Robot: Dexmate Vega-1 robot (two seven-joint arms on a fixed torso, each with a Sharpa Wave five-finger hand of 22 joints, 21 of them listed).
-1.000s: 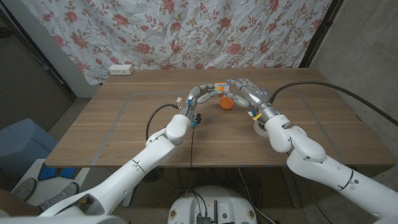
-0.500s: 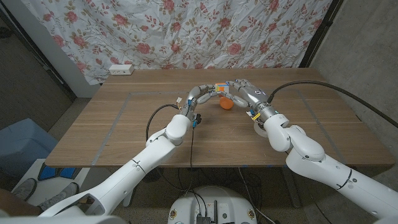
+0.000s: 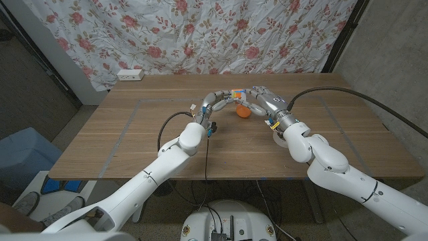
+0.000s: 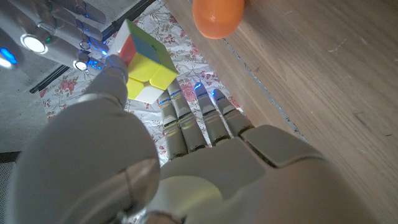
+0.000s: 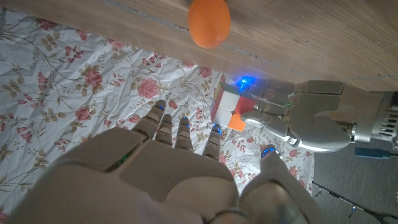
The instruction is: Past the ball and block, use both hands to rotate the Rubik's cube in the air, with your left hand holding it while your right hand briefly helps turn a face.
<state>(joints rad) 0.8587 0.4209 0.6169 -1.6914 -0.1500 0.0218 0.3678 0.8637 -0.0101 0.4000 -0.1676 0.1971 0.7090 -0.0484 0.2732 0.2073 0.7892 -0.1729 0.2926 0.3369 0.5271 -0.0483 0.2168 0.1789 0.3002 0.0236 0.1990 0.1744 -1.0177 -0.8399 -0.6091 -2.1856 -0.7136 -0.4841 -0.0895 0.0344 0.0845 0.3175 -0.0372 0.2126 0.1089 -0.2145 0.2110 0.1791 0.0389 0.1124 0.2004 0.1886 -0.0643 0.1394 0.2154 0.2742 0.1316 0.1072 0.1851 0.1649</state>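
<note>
Wooden worktop [image 3: 134, 140] stretches wide and bare on both sides of the two arms, with thin lines marking a large rectangle on it. Over its far middle the left robot hand [image 3: 217, 100] holds the cube [image 3: 237, 95] in the air, above the orange ball [image 3: 244, 112], which lies on the wood just below and a little nearer. In the left wrist view the cube [image 4: 144, 65] is pinched at a corner by the thumb, its yellow, green and red faces showing, and the ball [image 4: 217, 17] sits apart from it on the boards. The right robot hand [image 3: 265, 100] is just beside the cube on its other side; in the right wrist view its fingers [image 5: 180, 134] are spread and reach toward the cube [image 5: 230, 107] with a gap between, so it holds nothing. That view also shows the left hand's fingers [image 5: 273, 112] closed on the cube's far side and the ball [image 5: 209, 23] near a line on the wood. A white power strip [image 3: 130, 74] lies at the far left edge, below the flowered curtain [image 3: 200, 33]. A white ring-shaped thing [image 3: 284, 140] sits under the right forearm.
</note>
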